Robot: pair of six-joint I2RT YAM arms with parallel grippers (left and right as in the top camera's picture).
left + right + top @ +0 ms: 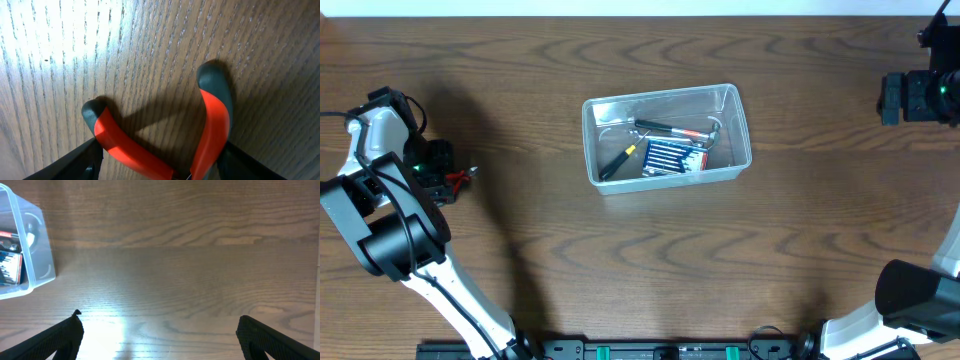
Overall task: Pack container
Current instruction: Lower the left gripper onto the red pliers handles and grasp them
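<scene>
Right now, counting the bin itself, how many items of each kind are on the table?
Clear plastic rectangular bin: 1
Red-and-grey-handled pliers, outside the bin: 1
Other hand tools in the bin: 2 (black-and-yellow-handled tool, red-and-black-handled tool)
Blue rectangular pack, in the bin: 1
Total: 5

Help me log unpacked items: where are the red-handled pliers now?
In the overhead view, the red-handled pliers are at the table's left side, within the left claw, well left of the container.
</scene>
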